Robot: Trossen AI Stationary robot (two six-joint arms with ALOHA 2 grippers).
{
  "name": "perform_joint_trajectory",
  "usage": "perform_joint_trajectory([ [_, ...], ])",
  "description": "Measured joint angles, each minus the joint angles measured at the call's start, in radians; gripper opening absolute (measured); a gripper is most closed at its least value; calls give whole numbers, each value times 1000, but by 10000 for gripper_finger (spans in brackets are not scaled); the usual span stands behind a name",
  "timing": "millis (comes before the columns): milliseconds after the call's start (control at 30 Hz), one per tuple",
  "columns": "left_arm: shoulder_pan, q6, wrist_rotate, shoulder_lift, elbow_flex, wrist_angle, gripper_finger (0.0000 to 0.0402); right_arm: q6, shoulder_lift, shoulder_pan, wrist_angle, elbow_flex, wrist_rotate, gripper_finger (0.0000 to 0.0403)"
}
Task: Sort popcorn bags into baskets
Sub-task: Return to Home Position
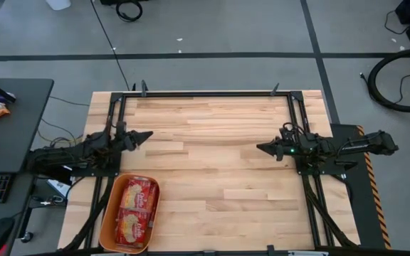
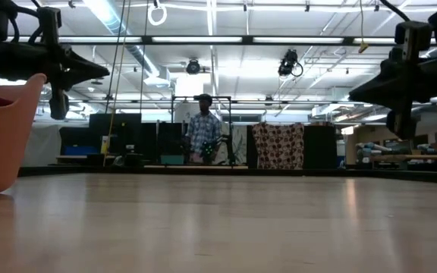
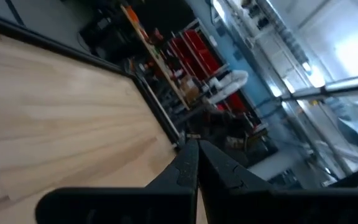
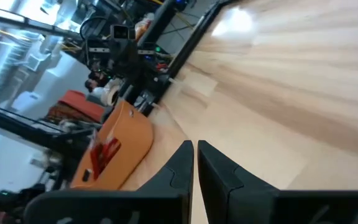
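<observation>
1. High view: both arms sit folded low at opposite sides of the table [image 1: 212, 167]. The left gripper [image 1: 146, 134] and right gripper [image 1: 261, 148] point inward, pinched closed and empty. The popcorn bags [image 1: 137, 204] lie in the orange bin [image 1: 106, 232] beside the left arm.
2. Low view: both grippers hang clear above the table, with the bin at the left.
3. Left wrist view: the fingers [image 3: 182, 168] are pressed together and hold nothing.
4. Right wrist view: the fingers are nearly touching and empty; the bin sits across the table.

The wooden table [image 1: 219, 163] bears an orange bin [image 1: 156, 200] (rounded corners) at a corner on the robot's left.

Orange bin [image 1: 104, 229] at 7 o'clock; red popcorn bags [image 1: 138, 202] bore cream-yellow ovals; table [image 1: 219, 156] was pale, wood-grained.
</observation>
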Motion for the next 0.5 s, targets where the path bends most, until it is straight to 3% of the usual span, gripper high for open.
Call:
perform_joint_trajectory([
  [167, 0, -3, -73, -1, 0, 3, 11, -75, 15, -17, 4, 0, 37, 28],
  [267, -1, 46, -40, 0, 0, -3, 11, -138, 27, -23, 3, 0, 28, 28],
  [367, -2, 325, 6, 6, 1, -10, 11, -295, 42, -23, 2, 0, 10, 28],
  [500, -2, 785, 14, 6, 1, -7, 11, -690, 60, -23, 1, 0, 3, 28],
])
